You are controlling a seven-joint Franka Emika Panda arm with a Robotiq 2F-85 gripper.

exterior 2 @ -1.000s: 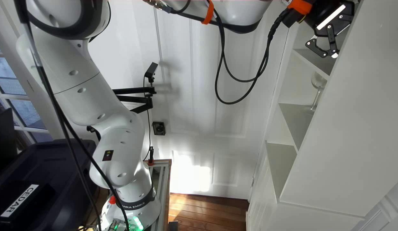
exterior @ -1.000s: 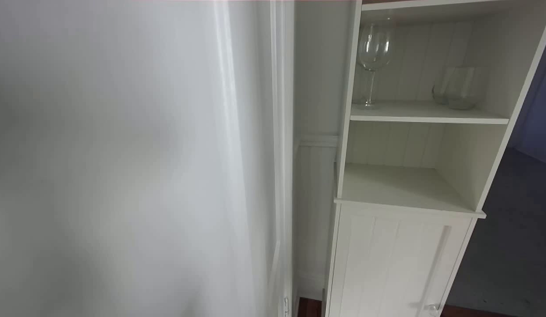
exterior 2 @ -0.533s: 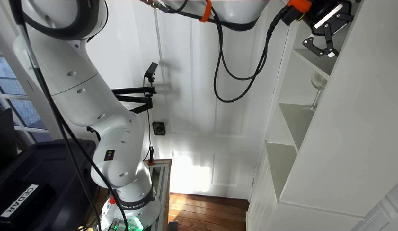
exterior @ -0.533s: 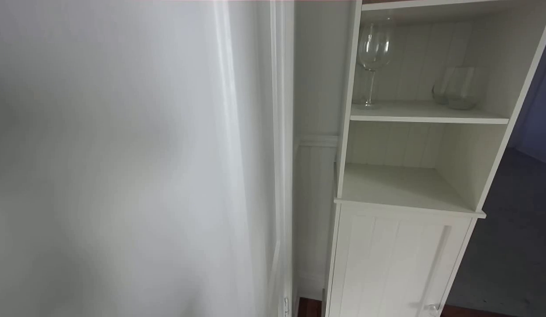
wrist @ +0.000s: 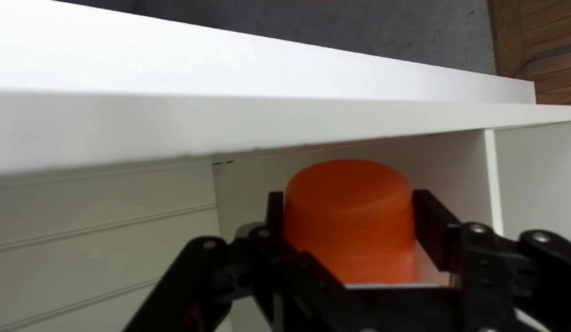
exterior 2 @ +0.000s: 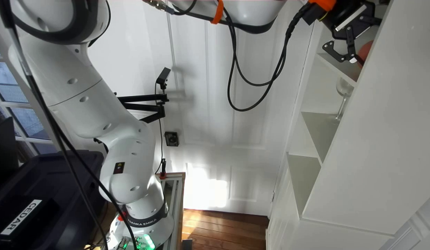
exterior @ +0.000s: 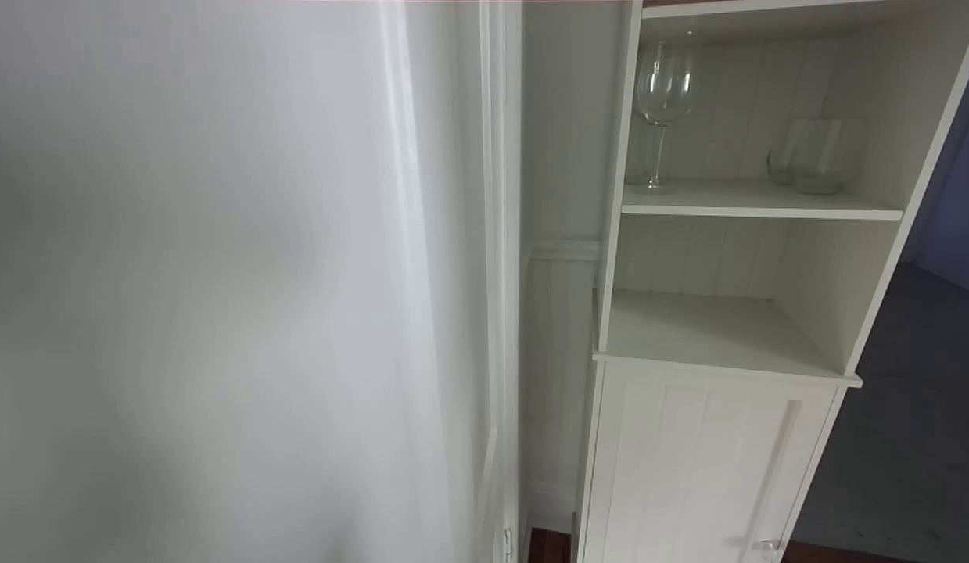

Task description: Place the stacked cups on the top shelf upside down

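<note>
The stacked cups, orange-red and smooth, are between my gripper's fingers in the wrist view (wrist: 350, 230). A round, closed-looking end faces the top of that view. My gripper (wrist: 349, 198) is shut on them, both fingertips against their sides. In an exterior view the gripper (exterior 2: 367, 44) is at the top shelf opening, partly hidden by the cabinet side. The cups show there as a red-orange patch (exterior 2: 364, 51) beside a finger. The top shelf's white board (exterior 2: 339, 67) is beneath them; contact with it cannot be told. Its edge also shows in an exterior view (exterior: 758, 8).
A stemmed wine glass (exterior: 665, 82) and clear tumblers (exterior: 824, 160) stand on the shelf below. The cabinet side panel (exterior 2: 378, 146) bounds the opening; its edge runs close by the fingers in the wrist view (wrist: 267, 69). A cable (exterior 2: 247, 109) hangs under the arm.
In an exterior view, my gripper has shifted slightly left and up, outward from the cabinet. The orange cups have come into view beside its finger.
</note>
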